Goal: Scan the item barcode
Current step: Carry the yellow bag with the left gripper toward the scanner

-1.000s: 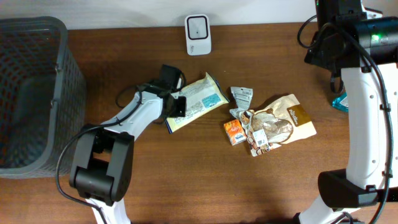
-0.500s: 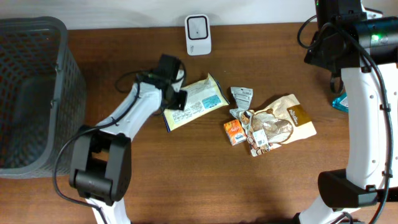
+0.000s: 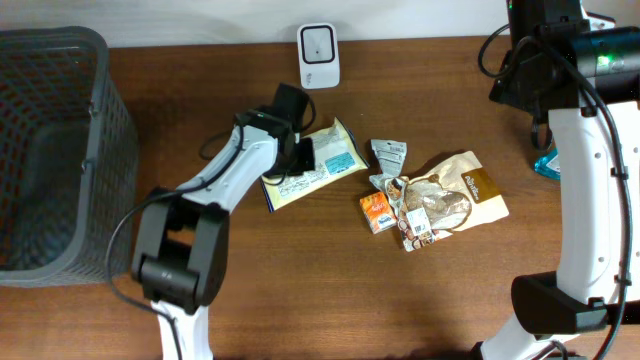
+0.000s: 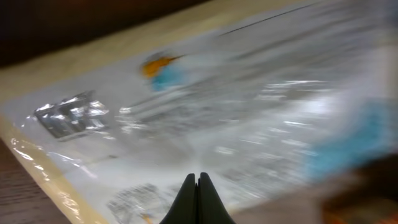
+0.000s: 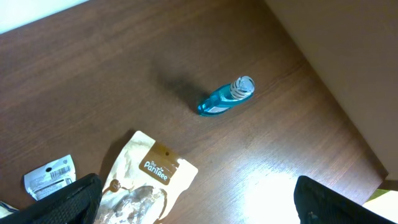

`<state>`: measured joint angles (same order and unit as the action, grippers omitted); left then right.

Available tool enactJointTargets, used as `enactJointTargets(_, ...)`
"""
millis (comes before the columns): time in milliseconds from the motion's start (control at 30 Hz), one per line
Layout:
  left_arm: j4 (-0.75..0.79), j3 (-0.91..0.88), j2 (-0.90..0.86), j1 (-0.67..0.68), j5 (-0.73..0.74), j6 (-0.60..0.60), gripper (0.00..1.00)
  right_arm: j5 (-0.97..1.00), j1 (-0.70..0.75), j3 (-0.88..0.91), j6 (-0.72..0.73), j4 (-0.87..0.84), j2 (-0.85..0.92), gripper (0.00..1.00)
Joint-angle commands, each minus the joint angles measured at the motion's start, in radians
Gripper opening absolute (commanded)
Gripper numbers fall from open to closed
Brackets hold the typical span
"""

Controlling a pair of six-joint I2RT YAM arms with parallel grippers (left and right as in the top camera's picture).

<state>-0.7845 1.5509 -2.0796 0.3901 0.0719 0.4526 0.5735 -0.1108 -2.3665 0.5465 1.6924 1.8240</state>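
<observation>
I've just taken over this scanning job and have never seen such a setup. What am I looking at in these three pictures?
Two robot arms, each ending in a two-finger gripper, work at a brown table. The overhead picture looks straight down; the other two come from a camera on each wrist. On the table lie a pale packet, a white sachet, an orange box, a brown pouch and a blue bottle. A white scanner stands at the back edge, a grey basket beside the left arm. The left gripper is shut right over the packet, whose blurred wrapper fills its camera; whether it pinches the film I cannot tell. The right gripper is open, holding nothing, above the bottle and pouch.
</observation>
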Motion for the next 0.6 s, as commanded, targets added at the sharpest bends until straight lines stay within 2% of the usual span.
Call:
enactJointTargets(0, -0.013, -0.015, -0.066, -0.037, -0.120, 0.037, 0.00, 0.002, 0.001, -0.012, 0.009, 0.003, 0.000, 0.99)
enactJointTargets(67, -0.001, -0.015, -0.077, -0.055, -0.156, 0.030, 0.00, 0.002, 0.001, -0.012, 0.009, 0.003, 0.000, 0.98)
enactJointTargets(267, 0.135, -0.015, -0.086, -0.079, -0.158, -0.167, 0.00, 0.002, 0.001, -0.012, 0.009, 0.003, 0.000, 0.98)
enactJointTargets(467, 0.140, -0.014, -0.085, -0.079, -0.102, -0.174, 0.00, 0.002, 0.001, -0.012, 0.009, 0.003, 0.000, 0.98)
enactJointTargets(567, 0.095, 0.008, -0.080, -0.079, -0.052, -0.169, 0.00, 0.002, 0.001, -0.012, 0.009, 0.003, 0.000, 0.98)
